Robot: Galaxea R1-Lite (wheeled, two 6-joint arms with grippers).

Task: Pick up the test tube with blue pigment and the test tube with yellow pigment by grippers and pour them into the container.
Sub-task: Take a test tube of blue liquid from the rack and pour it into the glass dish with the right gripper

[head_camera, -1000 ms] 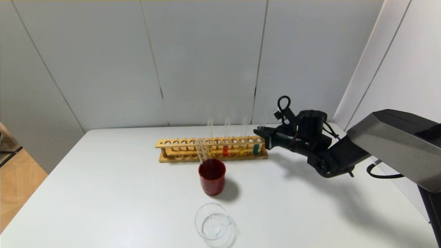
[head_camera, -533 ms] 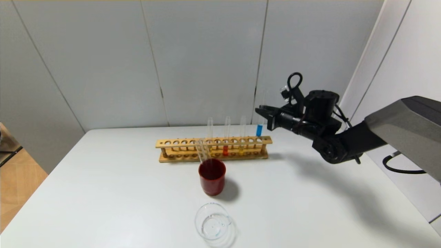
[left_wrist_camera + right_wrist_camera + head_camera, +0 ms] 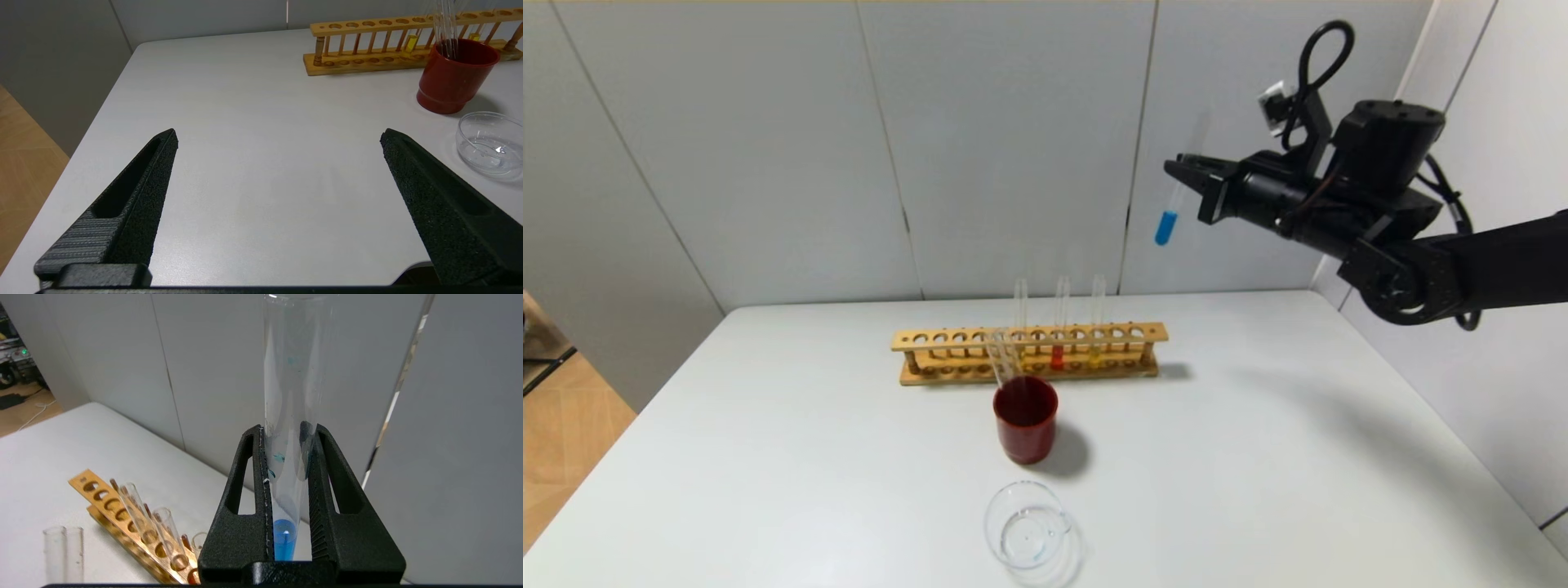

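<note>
Blue tube lifted high for carrying

Right claw pinching test tube with blue pigment, raised clear of rack; left claw spread, idle.

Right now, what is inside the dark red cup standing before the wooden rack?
Clear empty-looking tubes lean out of the red cup, in front of the wooden rack. Their lower ends and the cup's bottom are hidden by its opaque wall and dark inside.

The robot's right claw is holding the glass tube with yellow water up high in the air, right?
Not quite: the black right gripper holds the clear glass tube with blue liquid, as the head view shows. The yellow-liquid tube sits in the wooden rack.
</note>
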